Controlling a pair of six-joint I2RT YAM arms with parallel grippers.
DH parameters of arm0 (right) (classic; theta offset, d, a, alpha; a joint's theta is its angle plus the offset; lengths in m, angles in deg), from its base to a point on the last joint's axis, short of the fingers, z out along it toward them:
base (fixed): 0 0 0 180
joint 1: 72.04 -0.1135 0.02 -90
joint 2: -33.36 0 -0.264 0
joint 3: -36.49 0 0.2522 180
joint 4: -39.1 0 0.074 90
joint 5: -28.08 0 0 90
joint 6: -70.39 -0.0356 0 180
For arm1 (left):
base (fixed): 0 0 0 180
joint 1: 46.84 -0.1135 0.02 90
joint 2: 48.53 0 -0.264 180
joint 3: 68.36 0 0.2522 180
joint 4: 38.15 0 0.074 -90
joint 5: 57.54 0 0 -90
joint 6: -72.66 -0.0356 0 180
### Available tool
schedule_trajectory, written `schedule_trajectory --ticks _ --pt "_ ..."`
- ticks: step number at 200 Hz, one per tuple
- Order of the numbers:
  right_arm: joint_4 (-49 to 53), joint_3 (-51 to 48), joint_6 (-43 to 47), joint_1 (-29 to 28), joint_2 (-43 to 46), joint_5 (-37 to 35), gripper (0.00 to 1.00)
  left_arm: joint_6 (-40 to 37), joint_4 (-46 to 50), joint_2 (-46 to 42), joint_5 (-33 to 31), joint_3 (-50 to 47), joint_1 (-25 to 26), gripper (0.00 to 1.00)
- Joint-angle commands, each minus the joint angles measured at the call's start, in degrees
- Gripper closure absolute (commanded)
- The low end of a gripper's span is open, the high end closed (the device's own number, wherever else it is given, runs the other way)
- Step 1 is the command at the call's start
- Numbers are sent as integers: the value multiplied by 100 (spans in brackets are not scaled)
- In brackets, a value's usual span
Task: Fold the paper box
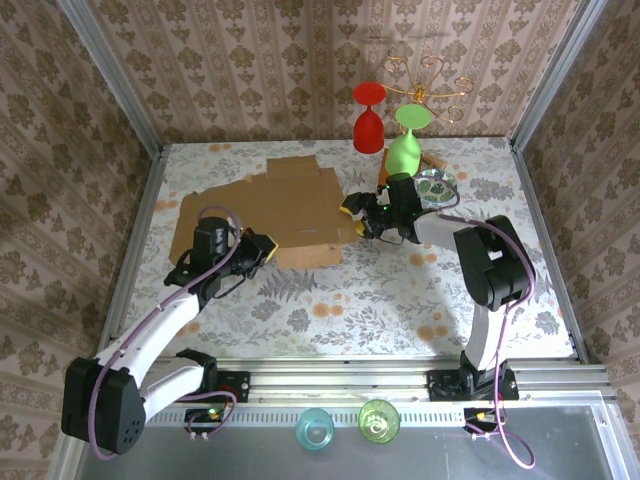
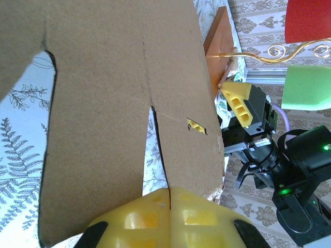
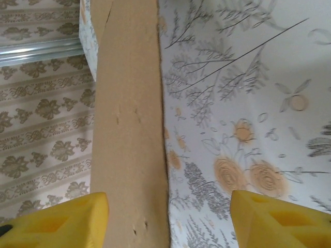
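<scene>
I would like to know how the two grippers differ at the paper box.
The left gripper is shut at the near edge of the paper box; the right gripper is open, its fingers straddling a panel at the right edge. Both have yellow fingers.

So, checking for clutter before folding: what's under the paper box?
Floral tablecloth shows around the edges of the paper box; whatever lies beneath its panels is hidden by the cardboard.

Lab robot cell: wallpapered panels point(image 1: 250, 60), aluminium frame point(image 1: 116, 75), floral table point(image 1: 330, 300).
</scene>
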Motion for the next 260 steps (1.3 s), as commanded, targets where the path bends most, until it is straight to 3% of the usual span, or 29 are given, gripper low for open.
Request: schedule_trajectory --ticks 1,37,48,64,79,96,114,162,208,260 --pt "-378 260 -289 -47 -202 88 39 -3 145 -202 184 -50 -40 100" --pt "-621 465 -483 -91 -434 95 52 54 305 -456 190 -185 -35 100" --pt "-653 487 -511 -120 -448 60 61 75 329 -528 203 -220 -34 100" --pt "-639 391 -486 -159 -263 -161 84 69 404 -599 231 -224 -63 100" --pt "-454 224 -411 -205 116 -555 100 9 548 -681 240 -156 -140 80" --pt "25 43 -212 -314 748 -1070 100 -264 1015 -788 137 135 -276 60" --pt "512 -110 0 -494 1396 -1520 100 -611 1573 -838 47 547 -495 53" --pt "1285 -455 111 -1009 2612 -2480 100 -1302 2795 -735 -431 1487 -1090 51" --pt "1260 -717 99 -1030 2756 -2496 100 -1109 2194 -371 -123 1416 -1297 54" --pt "931 -832 -69 -921 2582 -2361 100 -1181 2224 -323 -38 1522 -1292 55"
